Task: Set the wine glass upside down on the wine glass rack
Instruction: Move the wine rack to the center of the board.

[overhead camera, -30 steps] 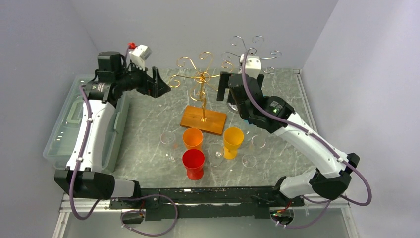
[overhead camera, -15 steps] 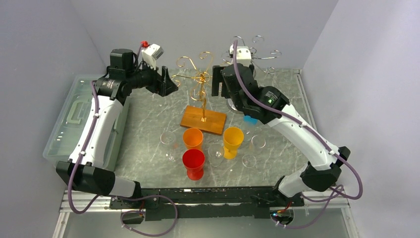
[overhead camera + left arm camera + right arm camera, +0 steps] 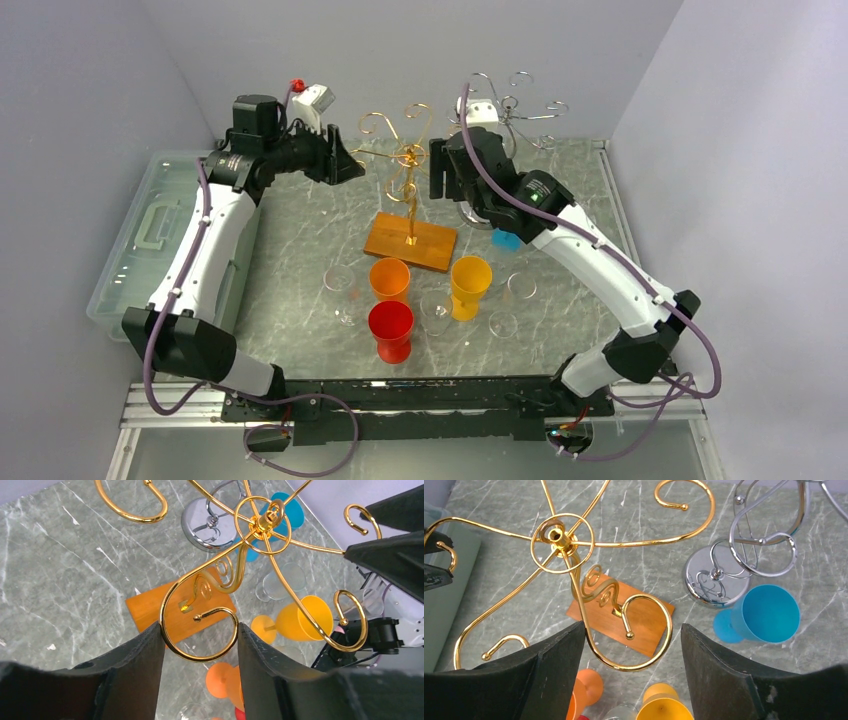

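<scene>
Gold-wire wine glass rack [image 3: 409, 158] is straddled on both sides: left gripper [image 3: 200, 627] narrow, contact unclear; right gripper [image 3: 632, 627] wider, empty. Wine glass [image 3: 338, 280] is seen beside the cups [image 3: 389, 277]. Even, gentle closing is advised.

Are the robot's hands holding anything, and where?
Maybe nothing. The right gripper stands open around a hook of the gold rack; the left gripper straddles another, but whether it pinches it cannot be told.

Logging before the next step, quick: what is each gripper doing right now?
Left gripper: jaws apart around a hook of the gold rack; whether it grips cannot be told.
Right gripper: open, holding nothing, another hook between its jaws.
</scene>
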Controlling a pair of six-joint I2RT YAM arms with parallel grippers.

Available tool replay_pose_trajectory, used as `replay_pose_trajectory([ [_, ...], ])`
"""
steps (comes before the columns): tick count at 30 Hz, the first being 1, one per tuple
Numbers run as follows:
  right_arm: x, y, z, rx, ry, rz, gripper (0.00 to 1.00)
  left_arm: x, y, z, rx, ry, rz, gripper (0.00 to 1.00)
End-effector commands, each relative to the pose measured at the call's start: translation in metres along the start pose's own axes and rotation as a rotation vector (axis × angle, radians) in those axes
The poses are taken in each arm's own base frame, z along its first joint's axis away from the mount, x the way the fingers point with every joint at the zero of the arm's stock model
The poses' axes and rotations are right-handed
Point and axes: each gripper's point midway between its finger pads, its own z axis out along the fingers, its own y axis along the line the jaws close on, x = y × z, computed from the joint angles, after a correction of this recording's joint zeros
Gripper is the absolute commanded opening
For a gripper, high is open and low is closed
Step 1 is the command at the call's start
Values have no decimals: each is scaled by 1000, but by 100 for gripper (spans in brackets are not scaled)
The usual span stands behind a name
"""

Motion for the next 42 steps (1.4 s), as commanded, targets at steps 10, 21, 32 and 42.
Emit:
replay_pose_trajectory([
  [10,10,30,28,-79,37,-11,67,-27,-5,-24,-104,-88,38,24],
  [21,10,66,44,-144,62,-34,61,-54,3,-50,-235,-142,143,22],
  [32,-8,45,21,-74,-8,-27,79,-55,10,-53,-282,-143,166,68],
  [42,-5,-1,-37,-30,1,4,91,-51,-11,-81,-277,-87,172,99],
])
